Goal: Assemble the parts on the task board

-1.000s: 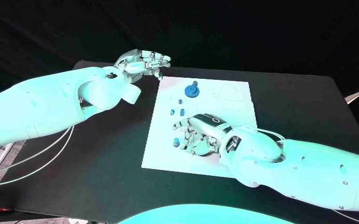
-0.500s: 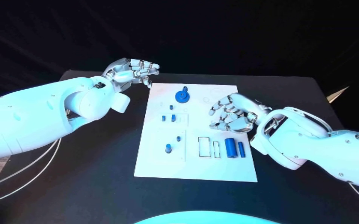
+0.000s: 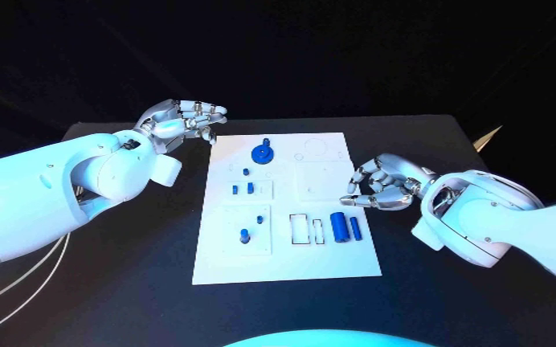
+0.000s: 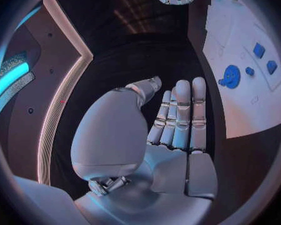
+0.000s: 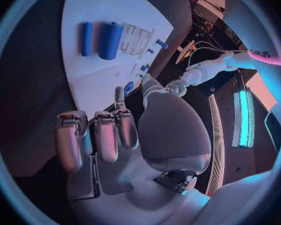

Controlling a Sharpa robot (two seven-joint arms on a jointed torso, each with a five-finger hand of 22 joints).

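Task board (image 3: 290,259) between hands, parts (image 3: 340,226) on it

No clearly readable text is showing on the task board (image 3: 290,263), its blue parts, the table or the hands in the head view. In the right wrist view, short dark lettering is sitting on the white body of the robot; it is looking like a brand mark, but it is too small and bent to read for sure. No numbers, labels or signs are showing in the left wrist view.
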